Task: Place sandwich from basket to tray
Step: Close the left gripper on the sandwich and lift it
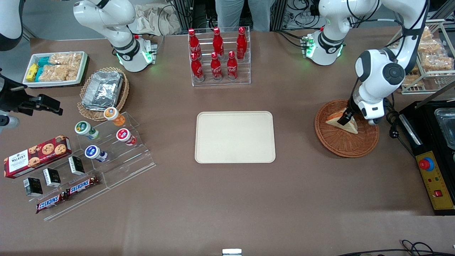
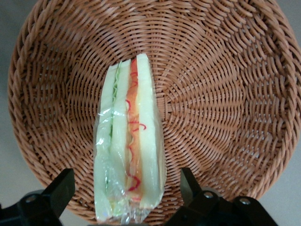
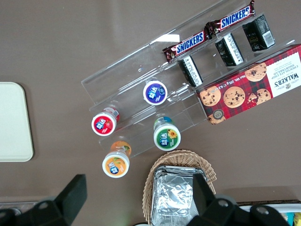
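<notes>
The sandwich (image 2: 129, 141) lies in the round brown basket (image 1: 341, 144), wrapped in clear film, its bread and red and green layers standing on edge. In the front view it sits in the part of the basket farther from the camera, just under the working arm's wrist. The gripper (image 2: 127, 195) is low over the sandwich, its fingers (image 2: 59, 190) spread wide, one on each side of the wedge with a gap between each finger and the bread; nothing is held. The basket rests on the brown bench (image 1: 227, 199) toward the working arm's end. The cream tray (image 1: 235, 137) lies flat near the middle of the bench, well apart from the basket, with nothing on it. A clear rack of red bottles (image 1: 217, 56) stands farther from the camera than the tray. Toward the parked arm's end are a lighter basket with foil containers (image 1: 103, 89), small round tubs on a clear stand (image 1: 106, 137) and a red biscuit box (image 1: 37, 155).
</notes>
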### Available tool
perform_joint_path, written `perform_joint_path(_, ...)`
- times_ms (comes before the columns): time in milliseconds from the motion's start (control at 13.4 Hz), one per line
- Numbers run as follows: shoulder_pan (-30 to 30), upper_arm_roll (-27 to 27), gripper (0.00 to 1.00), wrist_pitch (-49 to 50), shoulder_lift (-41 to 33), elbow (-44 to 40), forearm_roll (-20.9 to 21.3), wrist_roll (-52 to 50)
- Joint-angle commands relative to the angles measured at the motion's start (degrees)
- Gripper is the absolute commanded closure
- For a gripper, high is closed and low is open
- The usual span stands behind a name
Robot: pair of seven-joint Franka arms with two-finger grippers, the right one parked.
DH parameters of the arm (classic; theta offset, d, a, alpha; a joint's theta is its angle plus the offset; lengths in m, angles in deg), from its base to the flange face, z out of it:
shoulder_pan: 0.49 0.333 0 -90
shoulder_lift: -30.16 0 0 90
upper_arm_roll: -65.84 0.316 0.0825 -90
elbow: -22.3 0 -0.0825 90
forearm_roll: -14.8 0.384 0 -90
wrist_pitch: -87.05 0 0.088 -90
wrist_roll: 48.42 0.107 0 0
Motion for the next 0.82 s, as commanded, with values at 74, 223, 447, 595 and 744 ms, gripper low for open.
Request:
perform_joint_path(74,0.8,-0.5,0.00,-4.6,2.0,0.9,1.3,-2.3)
perform_joint_path(223,0.9,-0.5,0.00,-5.0,2.6,0.9,1.3,-2.3)
perform_joint_path(447,0.9,-0.5,0.13,-6.7,4.1,0.8,1.2,-2.3)
perform_joint_path(595,1.0,-0.4,0.33,-6.9,4.1,0.8,1.2,-2.4)
perform_joint_path(744,1.9,-0.5,0.64,-6.9,3.7,0.8,1.2,-2.3)
